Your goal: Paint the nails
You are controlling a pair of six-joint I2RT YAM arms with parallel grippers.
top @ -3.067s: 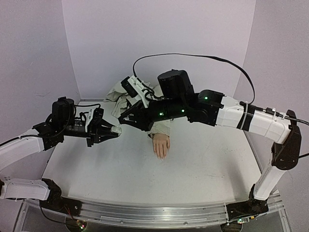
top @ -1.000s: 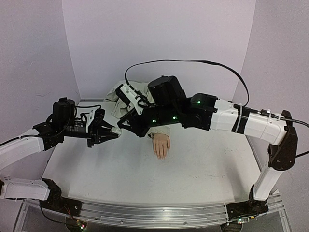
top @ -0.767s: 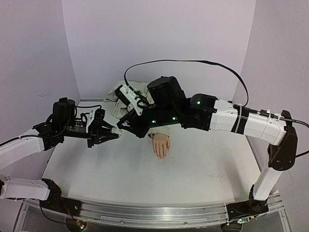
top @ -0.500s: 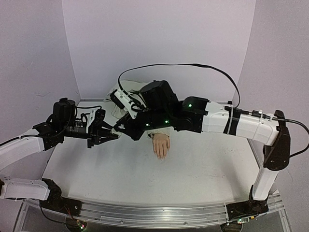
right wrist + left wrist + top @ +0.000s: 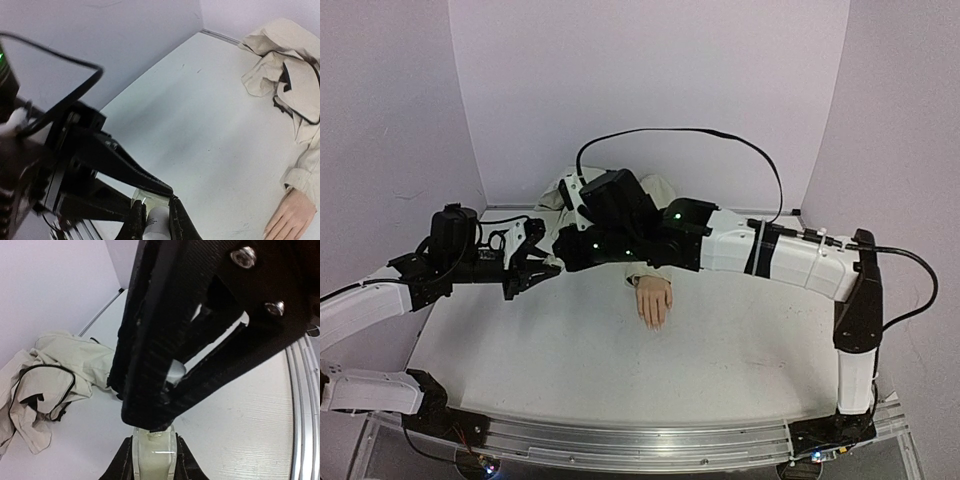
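**Both grippers on the bottle; mannequin hand lies apart**

Top view: the left gripper and right gripper meet tip to tip above the table, left of centre. Their black fingers hide what lies between them. The mannequin hand lies palm down on the table, near the grippers on their right but not touching them, with its fingers toward the near edge. The nails are at those fingertips and too small to tell their colour. The beige sleeve runs back under the right arm.

Left wrist view: the left gripper's jaws stand narrow, clamped on the sides of a small pale bottle. The right gripper's fingers sit over the bottle's top, and a white cap shows between them. The beige cloth lies crumpled on the table behind.

Right wrist view: the right gripper's jaws are nearly closed, pressed on both sides of the white cap. The bottle sits just beyond it, held in the left gripper's black fingers. The mannequin hand lies flat at lower right, well apart from the bottle.
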